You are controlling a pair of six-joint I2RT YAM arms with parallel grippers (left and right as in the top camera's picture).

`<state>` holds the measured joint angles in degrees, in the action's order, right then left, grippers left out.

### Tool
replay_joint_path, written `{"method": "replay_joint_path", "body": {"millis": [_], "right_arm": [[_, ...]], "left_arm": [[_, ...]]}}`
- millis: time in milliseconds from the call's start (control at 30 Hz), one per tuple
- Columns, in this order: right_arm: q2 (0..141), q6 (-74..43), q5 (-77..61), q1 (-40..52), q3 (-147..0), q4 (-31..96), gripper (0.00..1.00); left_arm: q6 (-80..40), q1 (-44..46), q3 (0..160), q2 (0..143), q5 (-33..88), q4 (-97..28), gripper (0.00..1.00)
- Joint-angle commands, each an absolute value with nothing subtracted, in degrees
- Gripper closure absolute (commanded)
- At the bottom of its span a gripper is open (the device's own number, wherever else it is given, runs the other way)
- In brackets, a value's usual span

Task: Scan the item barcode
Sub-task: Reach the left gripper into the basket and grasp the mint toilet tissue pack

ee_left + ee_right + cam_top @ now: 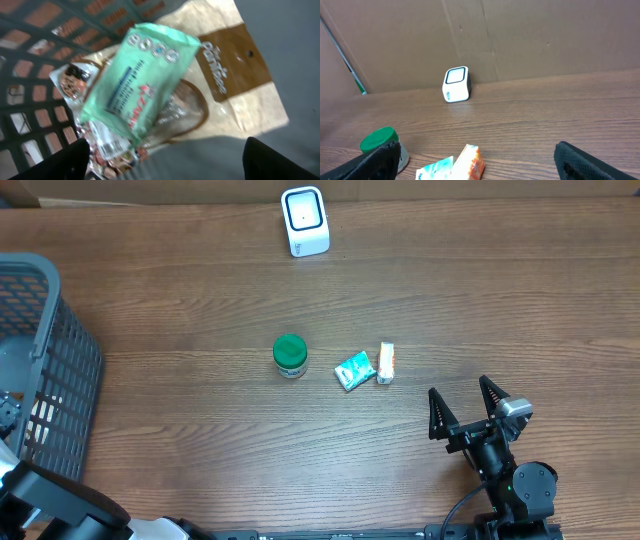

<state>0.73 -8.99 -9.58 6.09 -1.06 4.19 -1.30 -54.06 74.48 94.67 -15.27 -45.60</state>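
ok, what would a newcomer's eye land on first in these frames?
The white scanner at the far edge of the table, and mid-table a row of green-lidded jar, teal packet and small carton. In the left wrist view a mint-green packet lies atop a beige bag inside the grey basket. The right hand stands open near the front edge.

A brown cardboard wall (545, 35) backs the wood-grain table (200, 290).

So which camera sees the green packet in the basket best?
The left wrist view: the green packet is left of centre, lying on other wrappers. Overhead shows the basket from outside, but its bars hide the packet. The right wrist view faces the table and misses it.
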Motion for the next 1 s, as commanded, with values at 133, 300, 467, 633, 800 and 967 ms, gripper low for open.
{"method": "replay_joint_path", "body": {"millis": [133,300,467,633,800,967], "right_arm": [[0.16,-9.17,-9.06,6.42,-0.45,3.97,0.00],[0.16,-9.17,-9.06,6.42,-0.45,3.97,0.00],[0.16,-9.17,-9.06,6.42,-0.45,3.97,0.00],[0.16,-9.17,-9.06,6.42,-0.45,3.97,0.00],[0.16,-9.17,-9.06,6.42,-0.45,3.97,0.00],[0.16,-9.17,-9.06,6.42,-0.45,3.97,0.00]], "left_arm": [[2.83,-57.19,73.84,96.47,-17.12,-42.37,0.24],[3.05,-59.33,73.84,101.08,-17.08,-41.28,0.20],[3.09,-60.10,73.84,106.15,-16.29,-40.58,0.19],[3.03,-59.96,73.84,108.64,-14.72,-40.05,0.52],[2.94,-59.96,73.89,108.62,-12.88,-40.40,0.96],[-0.21,-58.43,77.56,108.51,-6.28,-46.04,0.96]]}}
